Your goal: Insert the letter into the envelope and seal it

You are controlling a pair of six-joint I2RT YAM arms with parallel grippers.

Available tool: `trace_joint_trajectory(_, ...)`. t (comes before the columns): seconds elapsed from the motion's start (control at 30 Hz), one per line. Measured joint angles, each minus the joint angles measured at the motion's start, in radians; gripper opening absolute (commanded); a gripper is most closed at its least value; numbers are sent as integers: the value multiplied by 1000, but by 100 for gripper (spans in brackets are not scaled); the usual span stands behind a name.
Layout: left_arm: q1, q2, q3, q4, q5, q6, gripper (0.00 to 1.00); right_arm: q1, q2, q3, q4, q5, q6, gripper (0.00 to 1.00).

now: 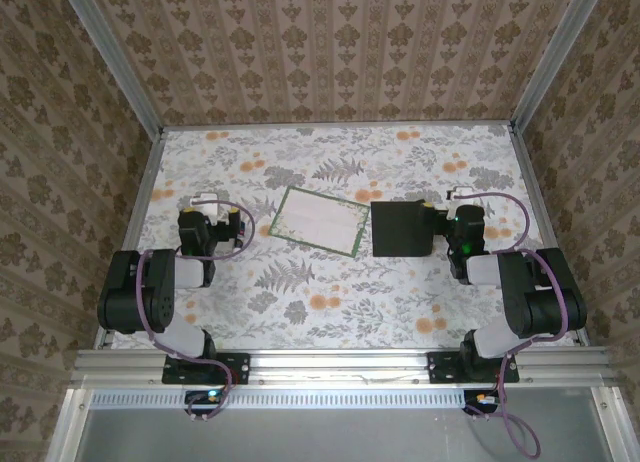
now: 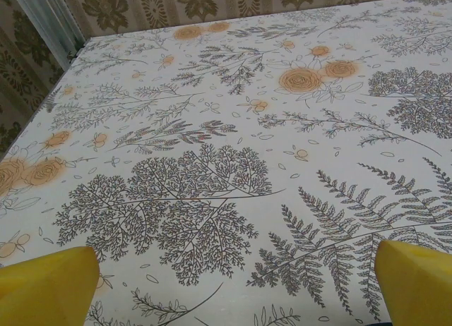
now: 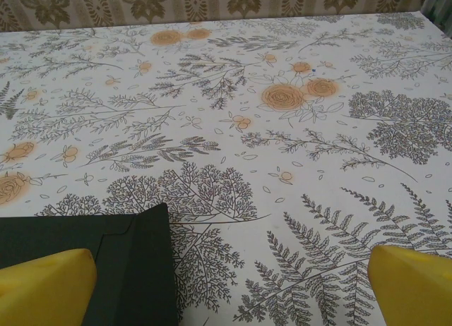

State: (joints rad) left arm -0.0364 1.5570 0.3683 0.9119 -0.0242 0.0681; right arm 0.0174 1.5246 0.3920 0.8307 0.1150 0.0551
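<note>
- The left pincer [image 1: 208, 204] [image 2: 232, 280] is hovering low over the flowered desk [image 1: 300, 312], jaws spread wide and empty.
- The right pincer [image 1: 462, 208] [image 3: 229, 284] is gaping just as wide, gripping nothing.
- The envelope [image 1: 403, 229] [image 3: 85, 234] is lying flat at the right pincer's left, its corner reaching under that side's yellow finger [image 3: 42, 284].
- The letter [image 1: 317, 220] is lying slightly tilted between both pincers, left of the envelope.

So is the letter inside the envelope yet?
Out. The letter lies flat on the table beside the envelope, not in it.
</note>
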Motion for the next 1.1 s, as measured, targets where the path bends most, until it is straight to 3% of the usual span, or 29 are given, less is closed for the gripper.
trace_joint_trajectory(0.93, 6, -3, 2, -8, -41, -5, 100, 0, 0, 0, 0, 0, 0, 100)
trace_joint_trajectory(1.1, 5, -121, 106, -272, -129, -35, 100, 0, -65, 91, -219, -16, 0, 100)
